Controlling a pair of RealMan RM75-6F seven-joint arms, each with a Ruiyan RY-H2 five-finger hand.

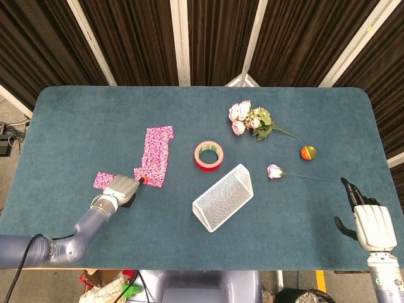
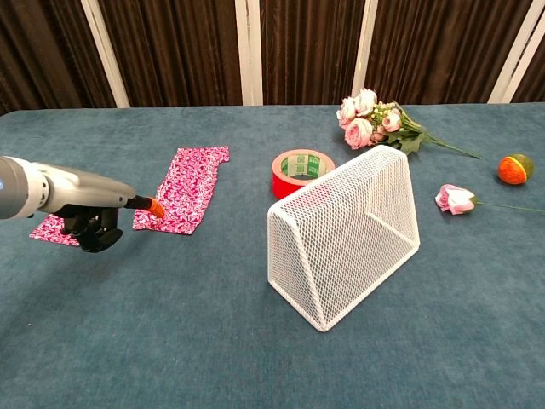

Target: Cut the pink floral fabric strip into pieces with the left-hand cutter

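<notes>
The pink floral fabric strip (image 1: 154, 154) (image 2: 186, 187) lies flat left of centre, its near end notched. A small cut piece (image 1: 103, 180) (image 2: 51, 230) lies to its left, partly hidden by my left hand in the chest view. My left hand (image 1: 121, 189) (image 2: 92, 228) grips a cutter whose orange tip (image 1: 141, 180) (image 2: 155, 207) sits at the strip's near left corner. My right hand (image 1: 369, 222) hovers over the table's near right edge with fingers extended, holding nothing; only the head view shows it.
A red tape roll (image 1: 208, 155) (image 2: 301, 169) sits right of the strip. A white wire mesh basket (image 1: 223, 196) (image 2: 345, 232) lies tipped near centre. A flower bunch (image 1: 251, 120) (image 2: 375, 121), single rose (image 1: 275, 171) (image 2: 454, 198) and small orange ball (image 1: 307, 152) (image 2: 513, 168) lie to the right.
</notes>
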